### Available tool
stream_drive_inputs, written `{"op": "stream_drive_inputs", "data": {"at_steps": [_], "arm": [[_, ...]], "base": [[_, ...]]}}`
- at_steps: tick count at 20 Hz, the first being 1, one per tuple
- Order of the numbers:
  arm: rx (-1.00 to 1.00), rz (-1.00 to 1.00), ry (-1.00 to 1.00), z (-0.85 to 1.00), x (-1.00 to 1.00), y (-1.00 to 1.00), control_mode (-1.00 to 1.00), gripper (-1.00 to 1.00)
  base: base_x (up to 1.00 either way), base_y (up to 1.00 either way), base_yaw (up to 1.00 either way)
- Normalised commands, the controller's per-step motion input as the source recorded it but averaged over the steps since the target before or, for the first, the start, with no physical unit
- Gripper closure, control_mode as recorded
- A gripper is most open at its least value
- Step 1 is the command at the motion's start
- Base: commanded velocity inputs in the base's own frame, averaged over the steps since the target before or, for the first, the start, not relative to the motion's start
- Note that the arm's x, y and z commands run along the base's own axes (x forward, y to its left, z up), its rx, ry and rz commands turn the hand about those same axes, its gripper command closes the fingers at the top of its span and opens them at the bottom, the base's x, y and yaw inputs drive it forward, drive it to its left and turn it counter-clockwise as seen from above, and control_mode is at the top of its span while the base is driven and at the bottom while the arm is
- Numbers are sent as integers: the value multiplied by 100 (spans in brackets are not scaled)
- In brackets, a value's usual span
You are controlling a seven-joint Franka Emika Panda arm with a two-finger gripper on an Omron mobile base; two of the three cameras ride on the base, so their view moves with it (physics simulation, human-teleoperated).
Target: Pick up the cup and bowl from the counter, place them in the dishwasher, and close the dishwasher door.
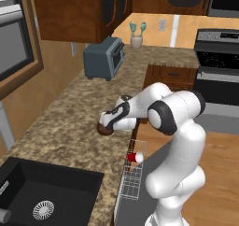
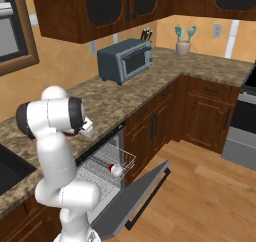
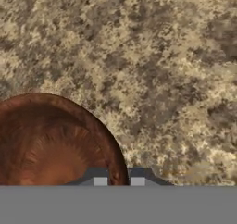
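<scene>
- The end effector point(image 3: 118, 180) was pinched nearly shut across the rim of the shallow dark brown bowl point(image 3: 51, 144), which sat on the speckled granite surface point(image 3: 162, 70), probably for lifting.
- The small red plastic cup point(image 1: 135, 158) lay in the dishwasher's white wire rack point(image 1: 131, 178), already loaded.

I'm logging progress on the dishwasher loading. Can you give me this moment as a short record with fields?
cup: red cup lying in the dishwasher rack
bowl: brown bowl on the granite counter, near its front edge
gripper: gripper closed on the bowl's rim
dishwasher door: dishwasher door open, lowered
remaining: bowl into the rack, shut door
</scene>
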Motion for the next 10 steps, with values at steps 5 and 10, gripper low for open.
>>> {"op": "stream_drive_inputs", "data": {"at_steps": [5, 10], "arm": [[8, 0, -6, 7, -91, -96, -100, 100], [18, 8, 1, 11, -25, -100, -100, 100]], "base": [[0, 0, 0], [0, 0, 0]]}}
